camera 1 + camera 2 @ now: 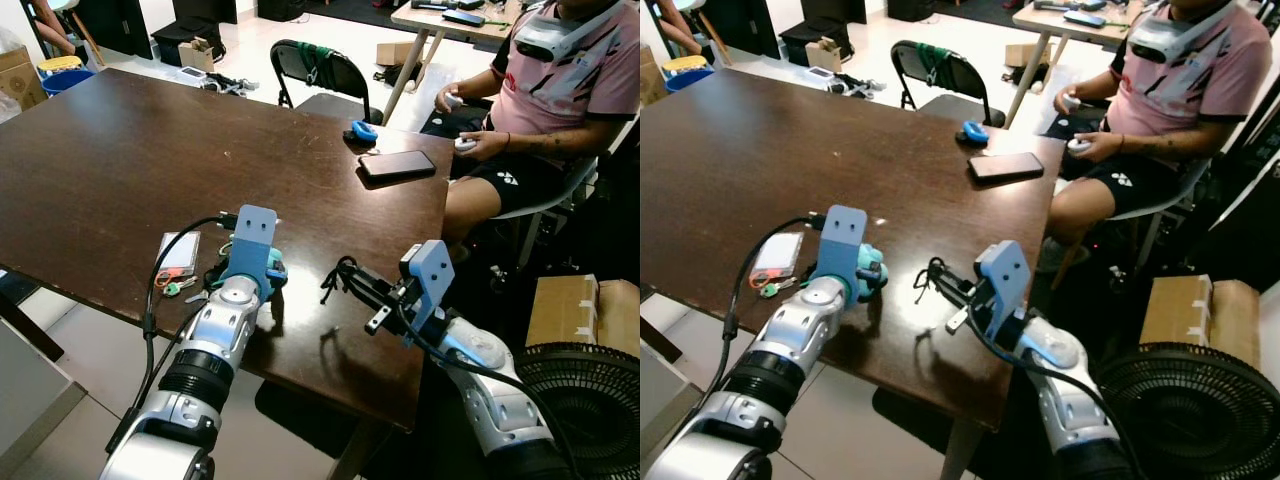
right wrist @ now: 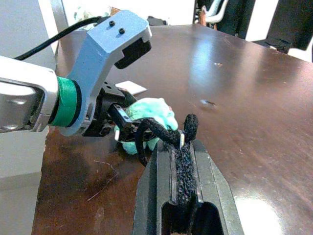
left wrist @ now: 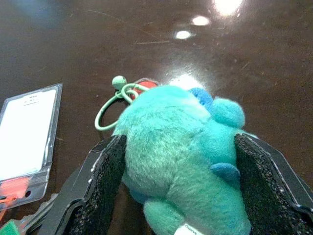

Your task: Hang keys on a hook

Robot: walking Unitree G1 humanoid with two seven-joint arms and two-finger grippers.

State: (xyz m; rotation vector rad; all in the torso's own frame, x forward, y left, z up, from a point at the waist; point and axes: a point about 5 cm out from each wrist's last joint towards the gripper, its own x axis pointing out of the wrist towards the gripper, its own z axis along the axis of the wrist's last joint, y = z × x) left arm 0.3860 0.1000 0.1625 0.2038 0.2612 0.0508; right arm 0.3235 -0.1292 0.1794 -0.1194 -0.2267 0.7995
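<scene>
Pincers low over table [image 1: 120, 150]: left [image 3: 178, 161] grips plush keychain [image 3: 181, 147], right [image 2: 178, 147] pinches cord [image 2: 161, 132].

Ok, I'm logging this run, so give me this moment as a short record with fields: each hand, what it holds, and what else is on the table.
left hand: shut on teal plush keychain, low over the table's near edge
right hand: shut on black cord loop, held above the table
near the plush: green ring, clear card sleeve
far side of table: black phone, blue object
person: seated at the far right corner
hook: cannot tell
</scene>
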